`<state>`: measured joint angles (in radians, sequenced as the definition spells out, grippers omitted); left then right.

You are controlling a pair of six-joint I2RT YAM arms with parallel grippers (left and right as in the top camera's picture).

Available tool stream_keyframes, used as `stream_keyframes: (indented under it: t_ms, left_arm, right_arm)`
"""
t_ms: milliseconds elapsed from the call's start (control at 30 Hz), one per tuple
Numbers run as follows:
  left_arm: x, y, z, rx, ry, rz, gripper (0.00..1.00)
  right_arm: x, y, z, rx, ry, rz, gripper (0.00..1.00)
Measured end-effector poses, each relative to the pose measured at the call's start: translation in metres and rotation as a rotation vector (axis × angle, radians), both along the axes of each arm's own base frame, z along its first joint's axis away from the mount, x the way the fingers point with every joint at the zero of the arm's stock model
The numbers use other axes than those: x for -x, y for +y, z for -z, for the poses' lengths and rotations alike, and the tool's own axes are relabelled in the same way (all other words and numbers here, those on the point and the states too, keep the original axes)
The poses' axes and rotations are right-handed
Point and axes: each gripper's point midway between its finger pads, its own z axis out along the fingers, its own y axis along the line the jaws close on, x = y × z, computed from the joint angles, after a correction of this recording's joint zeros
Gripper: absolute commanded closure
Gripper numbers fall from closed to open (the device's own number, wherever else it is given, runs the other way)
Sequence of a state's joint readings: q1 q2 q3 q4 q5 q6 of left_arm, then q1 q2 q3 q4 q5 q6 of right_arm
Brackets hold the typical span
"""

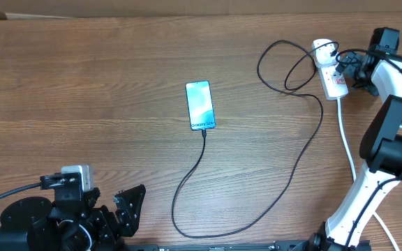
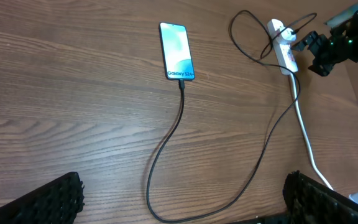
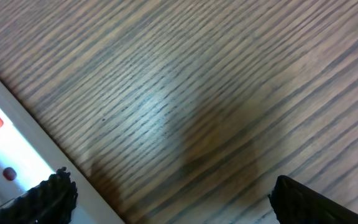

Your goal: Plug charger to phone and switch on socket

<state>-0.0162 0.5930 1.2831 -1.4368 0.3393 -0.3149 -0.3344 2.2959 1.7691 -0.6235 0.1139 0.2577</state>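
Wood table [image 1: 82,84] is mostly bare. The charger [image 1: 306,150] runs long and floppy from the phone [image 1: 200,105] mid-table out to the socket [image 1: 335,84] in the far right corner. It'll drag and spring, so I'd pinch it at the stiff tip or the plug; the tip looks seated in the phone already. The socket looks light and will probably skate when its switch gets pushed. The right gripper [image 1: 347,70] hangs just beside it, jaws spread wide with only wood between them; the left gripper [image 1: 117,209] sits at the near edge, equally wide and empty.

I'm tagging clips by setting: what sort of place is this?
Probably a robotics test bench: a wooden table, two robot arms, and a phone, charger cable and power strip laid out.
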Motion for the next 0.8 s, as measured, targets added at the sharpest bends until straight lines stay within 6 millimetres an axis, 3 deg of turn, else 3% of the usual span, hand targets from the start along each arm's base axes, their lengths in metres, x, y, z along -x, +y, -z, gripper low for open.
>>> stream_keyframes:
  t_ms: [800]
  left_arm:
    - [0.0001,0.0000,0.0001,0.000,0.000,0.000,0.00]
  right_arm:
    - [-0.0001,0.0052,0.0018,-0.062,-0.011,-0.048,0.00]
